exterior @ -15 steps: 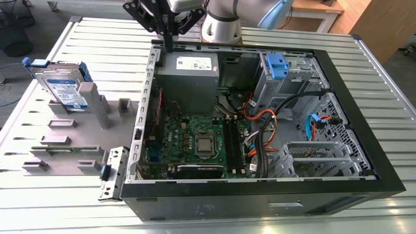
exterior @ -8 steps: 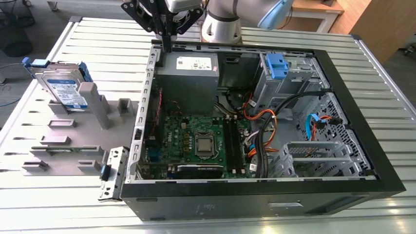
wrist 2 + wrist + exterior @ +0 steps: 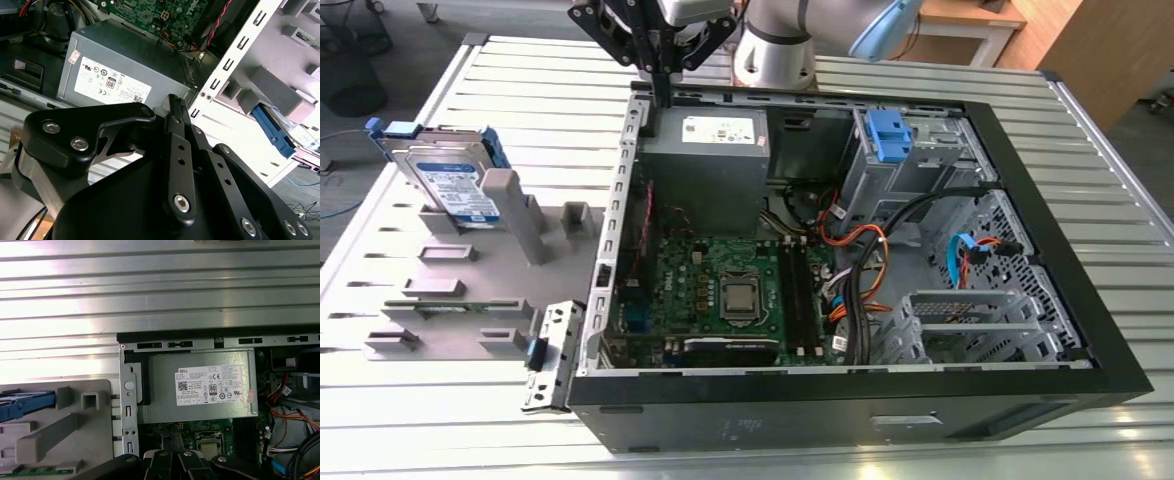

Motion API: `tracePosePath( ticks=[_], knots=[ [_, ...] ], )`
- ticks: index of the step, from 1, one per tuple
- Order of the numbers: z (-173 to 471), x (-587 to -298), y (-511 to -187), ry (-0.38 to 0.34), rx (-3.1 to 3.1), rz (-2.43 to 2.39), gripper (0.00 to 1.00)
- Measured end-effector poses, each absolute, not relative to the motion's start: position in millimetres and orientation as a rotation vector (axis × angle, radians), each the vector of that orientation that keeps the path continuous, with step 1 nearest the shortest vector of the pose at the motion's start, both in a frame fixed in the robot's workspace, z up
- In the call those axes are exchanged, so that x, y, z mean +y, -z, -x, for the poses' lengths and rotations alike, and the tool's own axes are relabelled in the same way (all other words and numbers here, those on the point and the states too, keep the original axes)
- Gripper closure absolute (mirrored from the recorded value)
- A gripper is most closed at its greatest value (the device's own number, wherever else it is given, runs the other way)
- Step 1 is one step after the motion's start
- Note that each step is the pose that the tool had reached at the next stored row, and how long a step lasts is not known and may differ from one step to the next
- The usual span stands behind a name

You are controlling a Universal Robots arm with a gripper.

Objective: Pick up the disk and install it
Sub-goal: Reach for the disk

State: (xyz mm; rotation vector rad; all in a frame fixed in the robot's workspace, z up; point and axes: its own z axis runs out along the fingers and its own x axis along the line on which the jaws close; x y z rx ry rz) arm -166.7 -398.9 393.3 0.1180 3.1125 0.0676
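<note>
Ribbed metal table (image 3: pixel 520 70) bears disk (image 3: pixel 454 190) standing in grey fixture (image 3: pixel 447 340); wooden furniture (image 3: pixel 1101 50) behind

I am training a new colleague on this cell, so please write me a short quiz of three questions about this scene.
1. True or false: the disk already lies inside the computer case.
2. In the exterior view, the claw hangs nearest to: A) the grey power supply; B) the processor; C) the disk.
3. Fill in: the claw's jaws are ____ and hold ____.

Key:
1. False. The disk stands in the grey fixture, at the exterior view's left of the case.
2. A.
3. Shut; nothing.
</note>
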Motion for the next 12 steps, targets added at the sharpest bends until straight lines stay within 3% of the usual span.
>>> tracePosePath(
  ticks=[12],
  knots=[
    [180, -399, -393, -0.068, 3.112, -0.118, 0.89]
  ],
)
